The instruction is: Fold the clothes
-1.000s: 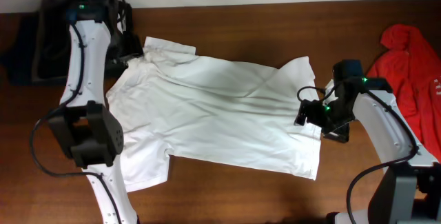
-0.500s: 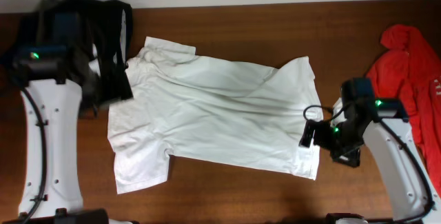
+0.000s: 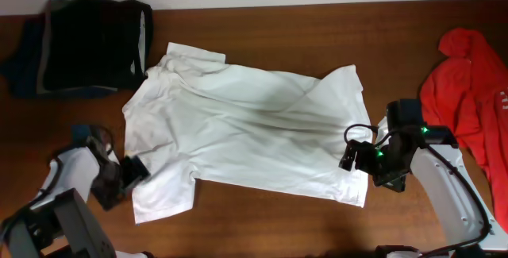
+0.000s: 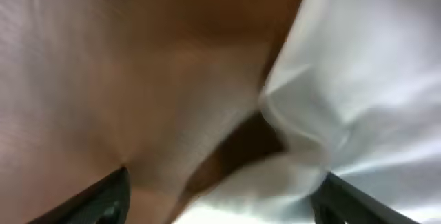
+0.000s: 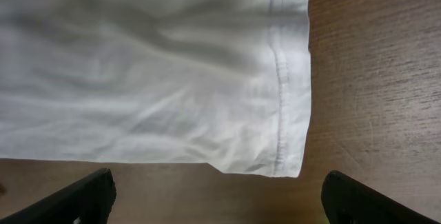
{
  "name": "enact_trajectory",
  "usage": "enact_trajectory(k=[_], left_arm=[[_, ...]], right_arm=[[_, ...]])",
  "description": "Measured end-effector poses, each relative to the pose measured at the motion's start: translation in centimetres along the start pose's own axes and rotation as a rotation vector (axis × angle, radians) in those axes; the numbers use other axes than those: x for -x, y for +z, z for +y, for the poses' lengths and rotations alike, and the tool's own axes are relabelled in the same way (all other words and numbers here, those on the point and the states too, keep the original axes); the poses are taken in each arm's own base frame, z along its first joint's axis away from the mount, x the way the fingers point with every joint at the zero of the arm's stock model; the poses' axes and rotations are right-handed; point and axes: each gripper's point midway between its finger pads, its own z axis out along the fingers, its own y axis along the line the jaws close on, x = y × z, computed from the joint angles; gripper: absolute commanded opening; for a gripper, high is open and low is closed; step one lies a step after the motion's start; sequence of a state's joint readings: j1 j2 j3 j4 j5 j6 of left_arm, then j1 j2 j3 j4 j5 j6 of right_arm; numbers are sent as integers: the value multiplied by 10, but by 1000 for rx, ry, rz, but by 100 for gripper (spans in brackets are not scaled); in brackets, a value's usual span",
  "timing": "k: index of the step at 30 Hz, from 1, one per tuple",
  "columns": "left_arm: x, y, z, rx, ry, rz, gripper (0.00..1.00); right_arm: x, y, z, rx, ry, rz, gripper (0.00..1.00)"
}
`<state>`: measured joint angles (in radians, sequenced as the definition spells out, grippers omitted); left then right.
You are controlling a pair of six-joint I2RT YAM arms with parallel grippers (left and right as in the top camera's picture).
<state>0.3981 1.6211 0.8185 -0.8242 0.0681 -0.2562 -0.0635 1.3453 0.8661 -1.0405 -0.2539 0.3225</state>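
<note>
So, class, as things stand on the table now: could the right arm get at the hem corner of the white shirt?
Probably yes. The right gripper hangs open just over the shirt's hem corner, and nothing lies on that corner, only bare table beside it.

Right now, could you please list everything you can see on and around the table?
white shirt: one, white, spread out wrinkled across the middle of the table
dark folded stack: one, black, grey and navy, top left of the overhead view
red garment: one, red, crumpled at the table's right edge
table: one, brown wood, under everything
left gripper: one, black, open, beside the shirt's sleeve edge at lower left
right gripper: one, black, open, at the shirt's hem corner at lower right
</note>
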Motion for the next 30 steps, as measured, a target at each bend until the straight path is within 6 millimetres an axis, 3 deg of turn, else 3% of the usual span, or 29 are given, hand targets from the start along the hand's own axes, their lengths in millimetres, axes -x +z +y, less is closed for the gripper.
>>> enact_trajectory(k=[2, 4, 5, 6, 8, 10, 12, 16, 17, 19, 22, 24, 26, 27, 30], left_arm=[[-8, 2, 2, 14, 12, 5, 76], [-11, 4, 4, 22, 18, 0, 34], [-11, 5, 9, 40, 20, -22, 4], [-11, 5, 10, 43, 22, -28, 0], [-13, 6, 4, 10, 31, -24, 1], [-13, 6, 3, 3, 33, -22, 1], [-13, 6, 3, 3, 40, -22, 0], [-13, 6, 3, 2, 40, -21, 0], [-13, 6, 3, 2, 40, -22, 0], [-13, 6, 3, 1, 40, -21, 0], [-13, 6, 3, 0, 40, -21, 1], [-24, 5, 4, 3, 37, 32, 1], [-47, 3, 4, -3, 28, 135, 0], [-52, 0, 2, -20, 27, 147, 1], [-49, -45, -13, -108, 58, -6, 0]], right_arm=[[0, 0, 0, 0, 0, 0, 99], [0, 0, 0, 0, 12, 0, 99], [0, 0, 0, 0, 30, 0, 99], [0, 0, 0, -2, 47, 2, 99], [-2, 3, -11, -59, 127, 12, 99], [-4, 18, -24, -128, 203, 55, 92], [-18, 44, -36, -169, 263, 129, 75], [-36, 67, -45, -190, 331, 199, 72], [-36, 69, -44, -179, 341, 197, 66], [-37, 70, -45, -172, 365, 174, 48], [-39, 70, -43, -162, 405, 174, 36], [-39, 70, -42, -164, 414, 190, 4], [-43, 62, -45, -213, 421, 233, 4], [-40, 49, -45, -247, 423, 245, 4], [-15, 11, -36, -284, 408, 199, 4]])
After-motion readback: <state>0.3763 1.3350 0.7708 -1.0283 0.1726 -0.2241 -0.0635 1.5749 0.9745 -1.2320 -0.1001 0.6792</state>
